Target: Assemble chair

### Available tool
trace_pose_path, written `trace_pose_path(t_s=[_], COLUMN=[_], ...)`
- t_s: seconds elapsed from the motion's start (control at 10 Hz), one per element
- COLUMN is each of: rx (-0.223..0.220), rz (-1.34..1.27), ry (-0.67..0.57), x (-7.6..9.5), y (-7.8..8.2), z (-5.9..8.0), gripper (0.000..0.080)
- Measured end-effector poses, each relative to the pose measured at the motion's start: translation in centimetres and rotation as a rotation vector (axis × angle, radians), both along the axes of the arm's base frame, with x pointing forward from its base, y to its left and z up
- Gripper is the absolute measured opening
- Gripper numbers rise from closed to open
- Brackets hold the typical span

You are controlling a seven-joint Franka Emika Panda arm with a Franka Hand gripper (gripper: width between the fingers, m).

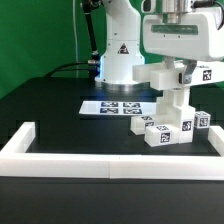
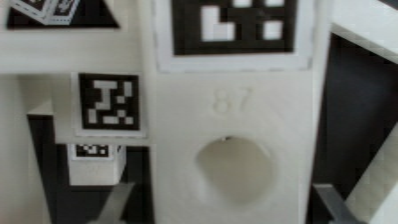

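In the exterior view my gripper hangs over the right side of the table, shut on a white chair part. That part sits above a cluster of tagged white chair pieces, on top of an upright piece; whether the two touch I cannot tell. In the wrist view the held part is a flat white slab with a black-and-white tag and an oval recess. It fills the gap of the gripper; a grey finger shows at each side. Another tagged white piece lies beside it.
The marker board lies flat in the middle of the black table. A long low white rail runs along the front, with a short return at the exterior view's left. The arm's white base stands at the back.
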State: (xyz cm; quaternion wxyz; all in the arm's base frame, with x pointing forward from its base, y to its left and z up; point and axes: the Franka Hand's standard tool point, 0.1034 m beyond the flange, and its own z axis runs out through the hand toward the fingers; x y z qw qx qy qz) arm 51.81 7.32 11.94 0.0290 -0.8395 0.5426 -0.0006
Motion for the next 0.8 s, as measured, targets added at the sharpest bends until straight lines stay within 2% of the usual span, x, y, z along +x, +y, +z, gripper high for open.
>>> trace_pose_path(t_s=[0.3, 0.8], rx=[-0.003, -0.017], rz=[-0.001, 0.012], ry=[-0.002, 0.016], x=[-0.1, -0.5], y=[-0.1, 0.0], z=[-0.2, -1.6], gripper=[0.0290, 0.0290])
